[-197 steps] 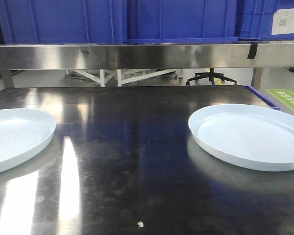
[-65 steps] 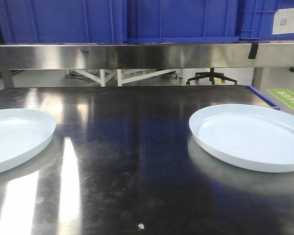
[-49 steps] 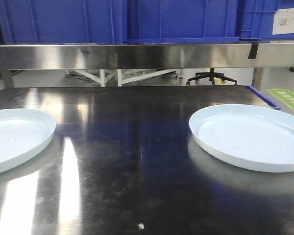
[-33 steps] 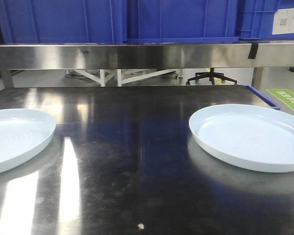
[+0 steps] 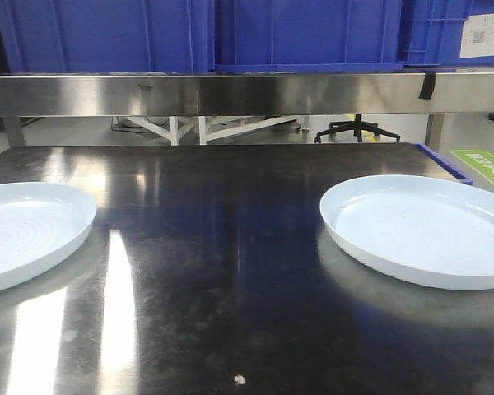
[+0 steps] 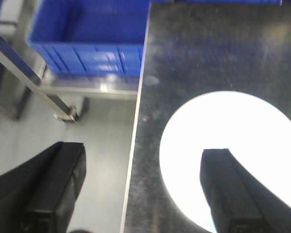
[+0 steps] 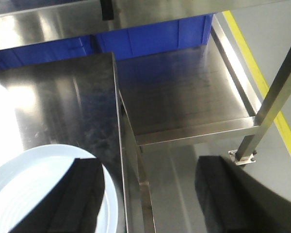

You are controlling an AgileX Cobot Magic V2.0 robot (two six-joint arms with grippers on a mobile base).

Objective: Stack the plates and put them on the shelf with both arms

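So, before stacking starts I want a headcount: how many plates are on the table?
2. The left plate sits at the table's left side, the right plate at its right side, well apart. None looks hidden.

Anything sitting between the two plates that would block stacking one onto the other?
Nothing visible. In the front view the stretch of table between the left plate and the right plate is bare steel, only reflections on it.

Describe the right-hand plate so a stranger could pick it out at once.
Find the dark steel table under the shelf of blue bins. Two pale round plates lie on it, far apart. The one meant is the right plate, by the table's right edge, nearest the white-labelled bin; the left plate lies opposite.
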